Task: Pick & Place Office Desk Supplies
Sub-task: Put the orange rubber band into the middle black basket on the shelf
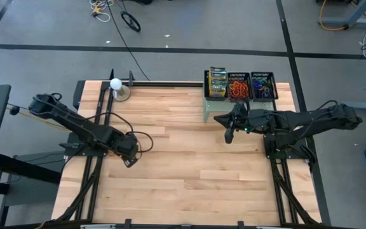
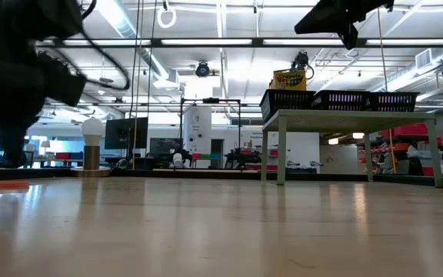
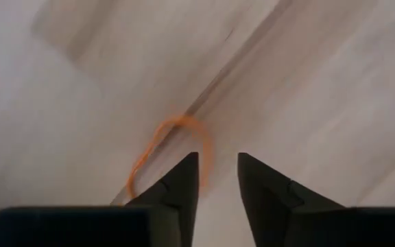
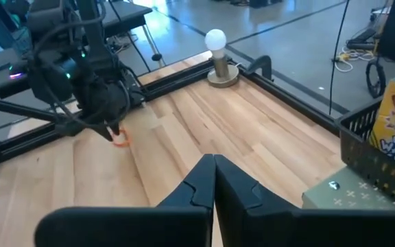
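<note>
the left gripper (image 3: pixel 217 171) hangs low over the tabletop (image 1: pixel 189 165) with its jaws parted by a narrow gap and nothing held between them; the orange rubber band (image 3: pixel 172 154) lies flat on the wood just beside one jaw tip, its loop curling out to that side and only its near edge showing in the gap between the jaws. the main risk is a miss: if the jaws close where they are, they would likely pinch air or catch only the loop's edge, and a thin band lying flat may slide or flick away when nudged. pressing down to trap it could scrape the tips on the wood. the right gripper (image 4: pixel 214 180) waits with its jaws closed and empty, raised just in front of the pale green shelf (image 1: pixel 210 109), well apart from the band. on that shelf, beyond those jaws, sit the black mesh trays (image 1: pixel 262 87), one holding crayon boxes (image 1: pixel 218 83) and one a tangle of rubber bands (image 1: pixel 237 88). a carry to those trays would cross near the right arm, so a poor grip could drop the band or the arms could crowd each other.
</note>
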